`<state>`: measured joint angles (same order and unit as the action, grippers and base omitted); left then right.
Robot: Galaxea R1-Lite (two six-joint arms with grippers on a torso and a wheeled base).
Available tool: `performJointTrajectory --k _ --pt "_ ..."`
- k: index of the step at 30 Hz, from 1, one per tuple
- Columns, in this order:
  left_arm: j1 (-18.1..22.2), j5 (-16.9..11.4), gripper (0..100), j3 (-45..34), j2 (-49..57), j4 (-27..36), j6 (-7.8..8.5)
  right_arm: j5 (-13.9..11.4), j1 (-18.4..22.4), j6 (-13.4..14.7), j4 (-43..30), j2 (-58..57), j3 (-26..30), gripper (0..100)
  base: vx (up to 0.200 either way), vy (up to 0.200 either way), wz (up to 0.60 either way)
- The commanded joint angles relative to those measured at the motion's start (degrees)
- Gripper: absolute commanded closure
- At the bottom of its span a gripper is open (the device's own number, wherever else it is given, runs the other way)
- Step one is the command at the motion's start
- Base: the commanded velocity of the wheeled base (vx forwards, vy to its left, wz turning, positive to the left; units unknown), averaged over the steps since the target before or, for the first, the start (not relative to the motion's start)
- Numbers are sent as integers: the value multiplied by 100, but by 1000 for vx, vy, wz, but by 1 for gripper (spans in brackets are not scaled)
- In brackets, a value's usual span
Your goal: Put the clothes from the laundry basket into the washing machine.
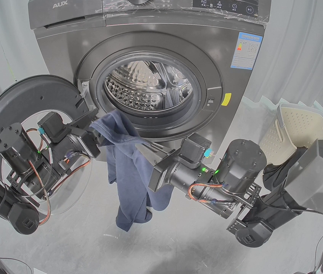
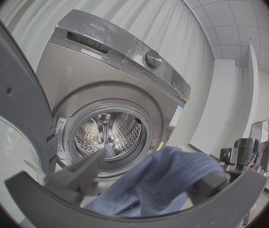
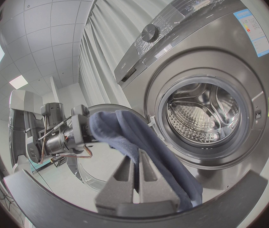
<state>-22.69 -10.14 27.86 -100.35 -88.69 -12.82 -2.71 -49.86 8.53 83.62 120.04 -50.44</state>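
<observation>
A dark blue garment [image 1: 131, 172] hangs in front of the washing machine [image 1: 222, 54], just below its open drum [image 1: 146, 84]. My right gripper [image 1: 143, 146] is shut on the garment's upper fold; the right wrist view shows the cloth [image 3: 125, 127] pinched between the closed fingers [image 3: 125, 174]. To the left, my left gripper [image 1: 95, 130] has its fingers spread wide. The cloth [image 2: 166, 174] lies draped over one finger [image 2: 210, 182], while the other finger [image 2: 83, 171] is bare. The garment's lower end dangles toward the floor.
The round door [image 1: 24, 96] stands swung open at the left, behind my left arm. A cream laundry basket [image 1: 306, 126] sits on the floor at the right, with dark clothing [image 1: 275, 176] at its near side. A grey curtain hangs behind the machine.
</observation>
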Motion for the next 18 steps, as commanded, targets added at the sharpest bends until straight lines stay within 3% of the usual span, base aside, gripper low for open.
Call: performJointTrajectory --k 1,18 --pt "-16 -5 0 -149 -11 0 -10 -28 46 -1 6 -306 52 100 0 0 0" --pt "-34 -84 0 -782 -1100 -17 70 -63 29 26 23 -1273 641 100 0 0 0"
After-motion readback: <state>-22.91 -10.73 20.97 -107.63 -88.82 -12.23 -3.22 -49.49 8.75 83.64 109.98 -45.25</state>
